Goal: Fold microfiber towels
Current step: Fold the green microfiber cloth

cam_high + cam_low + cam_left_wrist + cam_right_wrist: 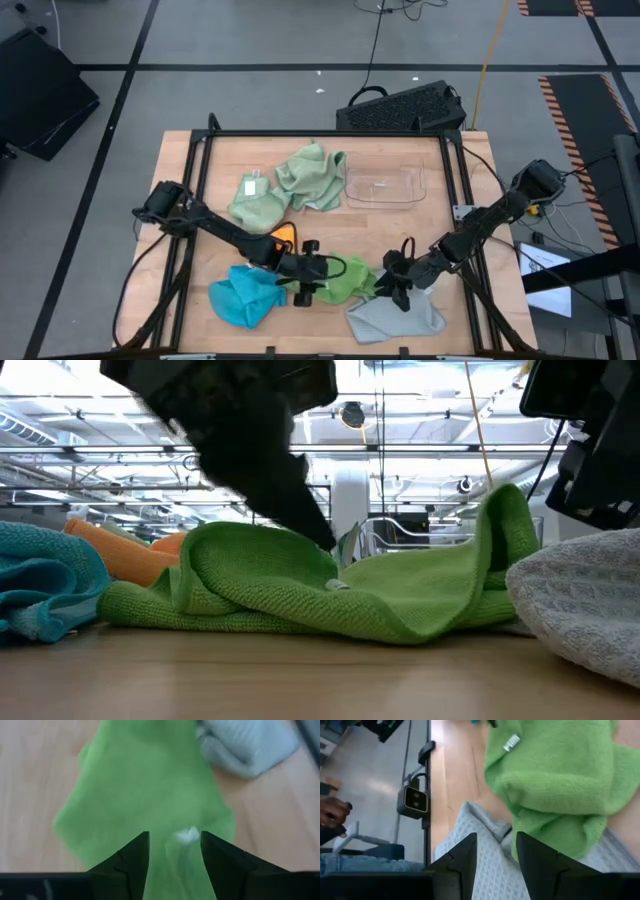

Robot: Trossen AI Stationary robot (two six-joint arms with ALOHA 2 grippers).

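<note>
The bright green towel (350, 282) lies crumpled near the table's front edge, between the blue towel (243, 297) and the grey towel (400, 318). Its right end (508, 520) stands up against the grey towel (590, 600). My left gripper (175, 845) is open and slants down over the green towel (145, 785), one finger on each side of a ridge by its white tag (186, 836). My right gripper (496, 845) is open above the grey towel (485, 855), beside the green towel's edge (550, 835). An orange towel (284, 235) lies behind the left arm. My left gripper (325, 540) comes down slanting from the table's left onto the top fold of the green towel (300, 550), near the white tag. The cloth runs through the gap between its open fingers (135, 855). Whether the fingers touch it, I cannot tell.
Two pale sage green towels (258, 207) (312, 178) lie at the back centre. A clear shallow tray (386, 185) stands to their right. A black frame (205, 150) runs around the tabletop. A person's hand (332, 812) shows beyond the table's edge.
</note>
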